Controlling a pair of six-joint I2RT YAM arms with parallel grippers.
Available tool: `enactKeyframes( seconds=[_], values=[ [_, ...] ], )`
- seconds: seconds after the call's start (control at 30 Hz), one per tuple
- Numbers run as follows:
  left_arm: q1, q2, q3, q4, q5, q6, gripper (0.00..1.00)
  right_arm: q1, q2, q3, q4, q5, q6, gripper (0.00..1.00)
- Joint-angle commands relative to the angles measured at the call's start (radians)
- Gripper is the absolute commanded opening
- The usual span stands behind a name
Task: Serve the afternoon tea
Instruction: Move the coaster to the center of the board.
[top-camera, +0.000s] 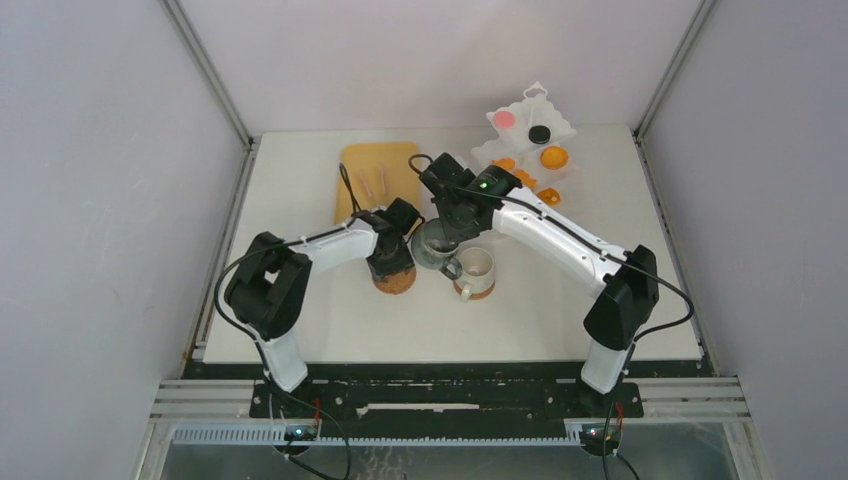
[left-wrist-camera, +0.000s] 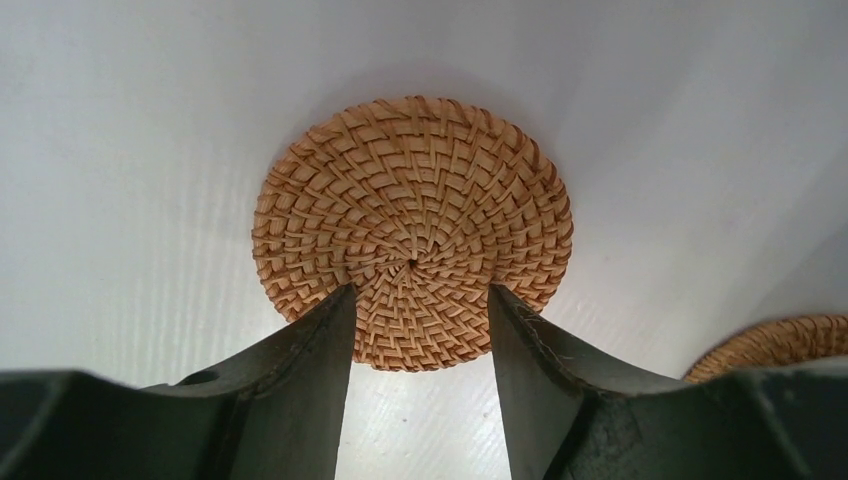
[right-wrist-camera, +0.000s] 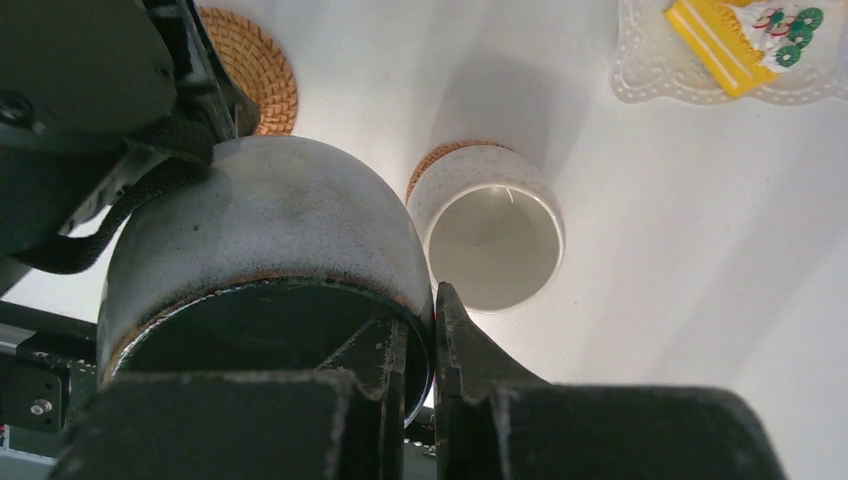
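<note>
right wrist view: right gripper (right-wrist-camera: 421, 315) clamped on the rim of grey mug (right-wrist-camera: 260, 220), one finger inside; speckled glaze.
left wrist view: left gripper (left-wrist-camera: 420, 300) jaws apart over woven round coaster (left-wrist-camera: 412, 200), holding nothing.
around: white mug (right-wrist-camera: 490, 240) on second coaster (right-wrist-camera: 432, 160) just beyond the right gripper; yellow wedge (right-wrist-camera: 725, 45) on scalloped tray (right-wrist-camera: 640, 80) farther right.

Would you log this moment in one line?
left gripper open over bare coaster | right gripper holds grey mug | white mug on second coaster
</note>
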Motion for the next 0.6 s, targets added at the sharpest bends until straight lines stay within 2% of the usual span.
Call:
enactKeyframes(
  seconds=[0.0,0.43,0.57],
  values=[
    [-0.040,0.023,0.033,-0.003,0.056,-0.038,0.56,-0.020,-0.100,0.027,0.058,0.014,-0.005,0.00],
    [-0.086,0.001,0.038,0.008,0.090,-0.082,0.56,-0.030,-0.124,0.009,0.049,0.021,-0.002,0.00],
    [-0.085,-0.016,0.058,-0.010,0.060,-0.093,0.61,-0.030,-0.126,0.015,0.048,0.018,-0.003,0.00]
  ],
)
